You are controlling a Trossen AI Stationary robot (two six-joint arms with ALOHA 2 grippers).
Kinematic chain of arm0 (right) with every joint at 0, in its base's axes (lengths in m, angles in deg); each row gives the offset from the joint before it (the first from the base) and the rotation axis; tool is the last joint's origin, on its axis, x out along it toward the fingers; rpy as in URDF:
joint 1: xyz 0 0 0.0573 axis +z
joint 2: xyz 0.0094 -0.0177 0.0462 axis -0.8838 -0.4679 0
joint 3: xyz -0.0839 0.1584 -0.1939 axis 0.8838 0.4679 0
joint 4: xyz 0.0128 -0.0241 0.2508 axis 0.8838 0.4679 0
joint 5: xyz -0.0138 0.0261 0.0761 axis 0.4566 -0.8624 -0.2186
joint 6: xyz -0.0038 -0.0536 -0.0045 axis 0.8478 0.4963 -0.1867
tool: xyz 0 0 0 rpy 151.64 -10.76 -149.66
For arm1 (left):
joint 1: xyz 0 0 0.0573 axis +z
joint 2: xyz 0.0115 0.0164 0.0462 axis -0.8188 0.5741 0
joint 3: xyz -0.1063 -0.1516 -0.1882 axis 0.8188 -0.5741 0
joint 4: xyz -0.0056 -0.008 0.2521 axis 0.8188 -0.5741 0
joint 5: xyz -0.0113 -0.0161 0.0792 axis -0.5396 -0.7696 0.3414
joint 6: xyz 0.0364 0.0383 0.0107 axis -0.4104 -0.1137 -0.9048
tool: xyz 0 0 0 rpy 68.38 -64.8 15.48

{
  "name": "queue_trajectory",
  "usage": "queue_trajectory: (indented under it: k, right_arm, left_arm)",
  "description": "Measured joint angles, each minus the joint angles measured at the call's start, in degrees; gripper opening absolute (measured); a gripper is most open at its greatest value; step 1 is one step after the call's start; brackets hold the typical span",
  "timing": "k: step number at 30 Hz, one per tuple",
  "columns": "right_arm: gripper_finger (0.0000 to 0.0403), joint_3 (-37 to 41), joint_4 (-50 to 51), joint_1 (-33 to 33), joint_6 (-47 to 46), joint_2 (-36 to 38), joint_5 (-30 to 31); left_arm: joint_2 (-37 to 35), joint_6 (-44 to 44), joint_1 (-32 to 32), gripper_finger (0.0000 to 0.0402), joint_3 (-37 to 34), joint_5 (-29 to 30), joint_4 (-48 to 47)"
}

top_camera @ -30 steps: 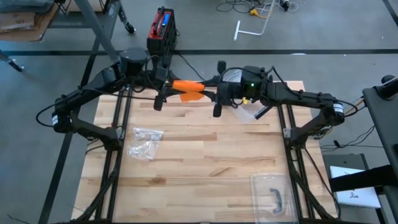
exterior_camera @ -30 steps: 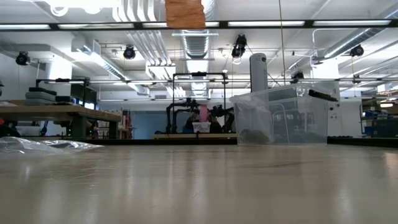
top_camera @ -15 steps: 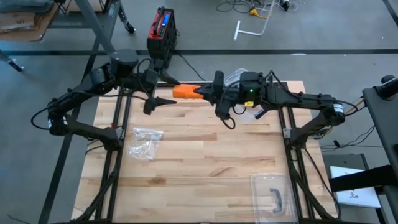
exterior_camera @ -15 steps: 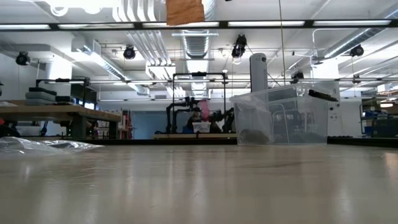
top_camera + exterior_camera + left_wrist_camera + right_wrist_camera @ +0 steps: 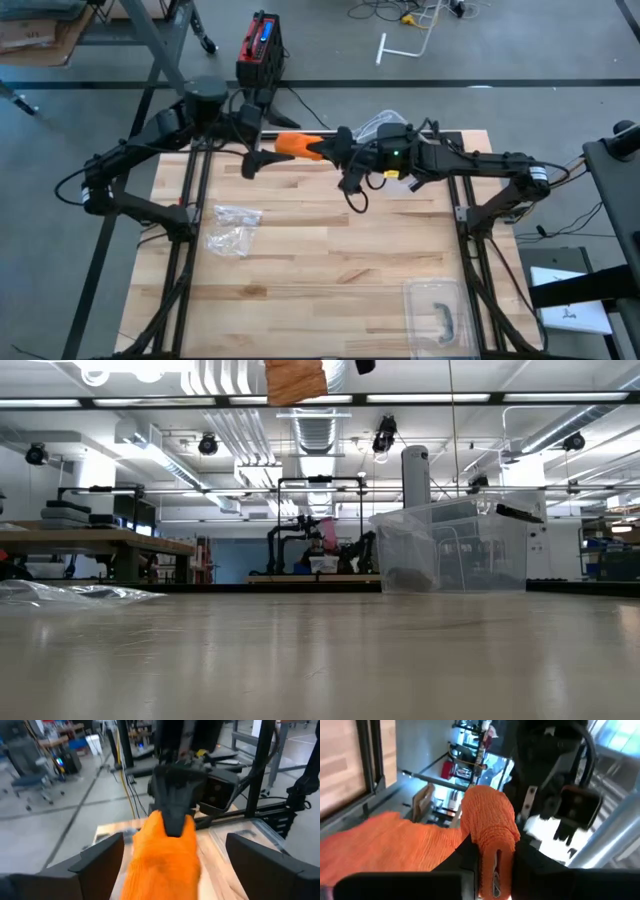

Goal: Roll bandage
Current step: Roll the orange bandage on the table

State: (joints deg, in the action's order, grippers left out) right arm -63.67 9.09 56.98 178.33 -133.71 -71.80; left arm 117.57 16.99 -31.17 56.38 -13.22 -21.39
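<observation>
From above, you see the orange bandage [image 5: 297, 146] over the worktop's [image 5: 330, 250] far edge, between the left gripper [image 5: 262, 152] and right gripper [image 5: 335, 150]. Your left wrist view shows the bandage between that gripper's jaws, spread wide on either side, untouched. In your right wrist view, the jaws pinch the bandage's rolled end.

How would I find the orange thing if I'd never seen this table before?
Look at the far edge of the wooden table, where the two dark arms meet. The orange bandage hangs there in the air, pinched by the right tool, with the left tool open beside it. It is the only bright orange, cloth-like thing there.
</observation>
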Motion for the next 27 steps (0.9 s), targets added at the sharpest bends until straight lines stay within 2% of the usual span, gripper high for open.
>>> queue_trajectory:
  k: [9,17,22,27]
  right_arm:
    - [0.0055,0.0,-2.4,2.3,9.1,-1.5,0.6]
    - [0.0061,0.1,-3.0,3.9,17.5,-1.5,1.3]
    - [0.0056,0.0,-4.3,4.1,20.1,-1.5,2.7]
    - [0.0077,0.0,-3.6,4.3,18.4,-1.6,4.5]
  left_arm:
    - [1.3,0.3,0.0,0.0307,0.0,-0.3,-3.4]
    - [1.1,0.3,0.0,0.0259,0.0,-2.7,-8.1]
    - [1.1,0.2,0.0,0.0214,0.0,-5.0,-9.3]
    - [1.5,-0.7,0.1,0.0138,0.0,-6.2,-9.4]
